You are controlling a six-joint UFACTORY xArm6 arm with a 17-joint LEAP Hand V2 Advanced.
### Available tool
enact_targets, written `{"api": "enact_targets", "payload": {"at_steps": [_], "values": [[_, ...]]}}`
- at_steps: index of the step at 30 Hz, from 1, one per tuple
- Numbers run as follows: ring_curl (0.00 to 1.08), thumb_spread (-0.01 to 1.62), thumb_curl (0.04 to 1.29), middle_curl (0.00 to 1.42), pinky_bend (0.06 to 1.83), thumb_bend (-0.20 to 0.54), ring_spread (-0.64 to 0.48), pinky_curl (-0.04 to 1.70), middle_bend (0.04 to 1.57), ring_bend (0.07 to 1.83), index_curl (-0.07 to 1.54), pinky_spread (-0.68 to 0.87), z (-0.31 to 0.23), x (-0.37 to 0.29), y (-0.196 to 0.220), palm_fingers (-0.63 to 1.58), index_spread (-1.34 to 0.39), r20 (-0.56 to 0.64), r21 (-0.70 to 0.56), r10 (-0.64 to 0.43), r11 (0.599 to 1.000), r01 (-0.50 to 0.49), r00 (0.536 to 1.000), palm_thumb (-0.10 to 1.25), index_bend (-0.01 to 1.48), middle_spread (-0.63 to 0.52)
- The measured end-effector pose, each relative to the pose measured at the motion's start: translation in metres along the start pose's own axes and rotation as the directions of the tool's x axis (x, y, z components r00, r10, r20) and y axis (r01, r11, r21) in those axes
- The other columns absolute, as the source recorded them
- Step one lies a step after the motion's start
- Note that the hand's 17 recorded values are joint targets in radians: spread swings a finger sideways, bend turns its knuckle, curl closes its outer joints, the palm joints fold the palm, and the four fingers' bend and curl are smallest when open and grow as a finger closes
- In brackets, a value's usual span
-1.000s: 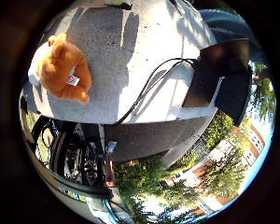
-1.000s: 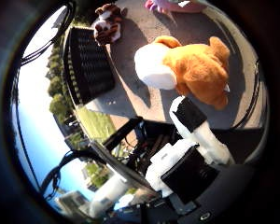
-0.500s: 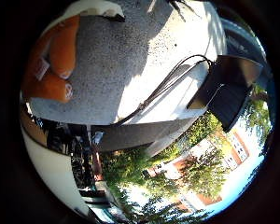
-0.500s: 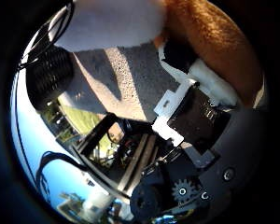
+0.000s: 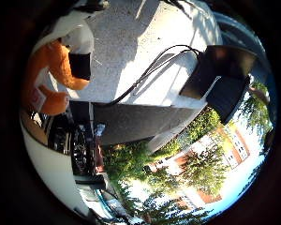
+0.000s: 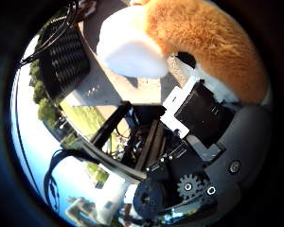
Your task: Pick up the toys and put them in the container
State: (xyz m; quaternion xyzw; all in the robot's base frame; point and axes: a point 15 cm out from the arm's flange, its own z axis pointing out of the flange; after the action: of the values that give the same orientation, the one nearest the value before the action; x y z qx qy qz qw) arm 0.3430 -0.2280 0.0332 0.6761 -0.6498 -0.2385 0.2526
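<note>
An orange and white plush toy (image 6: 213, 42) fills much of the thumb side palm view, close against the palm. My right hand (image 6: 203, 118) has its white and black parts pressed to the toy's side. In the little finger side view a finger (image 5: 79, 61) curls across the same toy's orange body (image 5: 49, 70). The black slatted container (image 6: 66, 56) stands on the grey table beyond the toy. A small brown toy (image 6: 87, 4) barely shows beside the container.
The grey table (image 5: 145, 42) carries a black flat device (image 5: 220, 77) near one edge. A dark metal frame (image 6: 128, 137) stands below the table edge. Trees and buildings lie beyond.
The hand came down onto the plush toy, which went from lying apart on the table to filling the view. A finger now wraps across it, and the table looks a little farther.
</note>
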Motion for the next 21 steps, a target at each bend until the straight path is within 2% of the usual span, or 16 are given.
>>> {"api": "enact_targets", "payload": {"at_steps": [5, 10, 16, 21], "values": [[0.86, 1.12, 0.66, 1.03, 1.40, -0.001, -0.11, 0.82, 1.08, 1.30, -0.02, 0.22, -0.081, -0.042, 0.049, 0.95, -0.84, 0.038, 0.059, -0.088, 0.995, 0.085, 0.995, 1.03, 0.68, -0.27], [0.88, 1.13, 0.71, 1.09, 1.44, -0.010, -0.13, 0.86, 1.10, 1.33, -0.02, 0.19, -0.156, -0.110, 0.104, 0.91, -0.92, 0.021, 0.131, -0.202, 0.971, 0.198, 0.979, 1.02, 0.79, -0.27], [0.90, 1.14, 0.75, 1.13, 1.47, -0.011, -0.14, 0.89, 1.13, 1.36, -0.02, 0.17, -0.216, -0.232, 0.131, 0.88, -0.98, -0.042, 0.264, -0.396, 0.881, 0.392, 0.917, 1.02, 0.87, -0.27], [0.91, 1.13, 0.78, 1.15, 1.48, -0.013, -0.14, 0.90, 1.14, 1.38, -0.02, 0.16, -0.248, -0.319, 0.121, 0.86, -1.02, -0.095, 0.338, -0.450, 0.824, 0.454, 0.888, 1.00, 0.92, -0.26]]}}
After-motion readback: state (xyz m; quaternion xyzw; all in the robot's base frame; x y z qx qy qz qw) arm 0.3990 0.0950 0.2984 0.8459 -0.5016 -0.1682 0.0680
